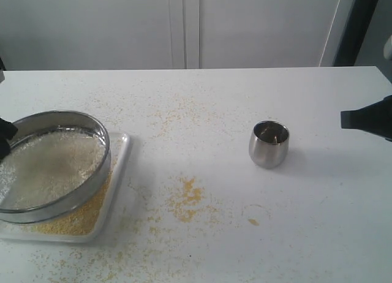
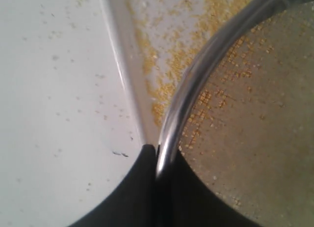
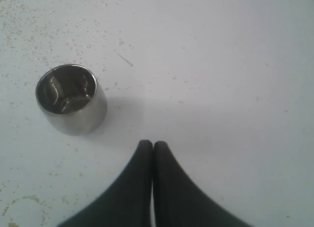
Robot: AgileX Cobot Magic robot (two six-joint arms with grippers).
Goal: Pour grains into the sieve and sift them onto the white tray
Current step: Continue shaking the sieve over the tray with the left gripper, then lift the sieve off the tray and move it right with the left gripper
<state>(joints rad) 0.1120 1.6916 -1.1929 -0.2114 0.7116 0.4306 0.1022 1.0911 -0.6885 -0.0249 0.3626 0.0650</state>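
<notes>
The sieve (image 1: 52,166), a wide steel ring with grey mesh, hangs tilted over the white tray (image 1: 122,149) at the left. Pale grains (image 1: 58,163) lie on its mesh; yellowish grains (image 1: 76,218) are heaped on the tray under it. My left gripper (image 2: 158,149) is shut on the sieve's rim (image 2: 196,74), one finger outside and one inside the ring. It barely shows at the exterior view's left edge. My right gripper (image 3: 152,144) is shut with nothing in it, above the table to the right of the steel cup (image 3: 71,99), also seen as the cup (image 1: 269,144) mid-table.
Spilled grains (image 1: 184,197) lie scattered on the white table (image 1: 245,99), thickest in a patch between tray and cup, with more along the front edge. The right arm (image 1: 370,119) hangs at the right edge. A white wall stands behind the table.
</notes>
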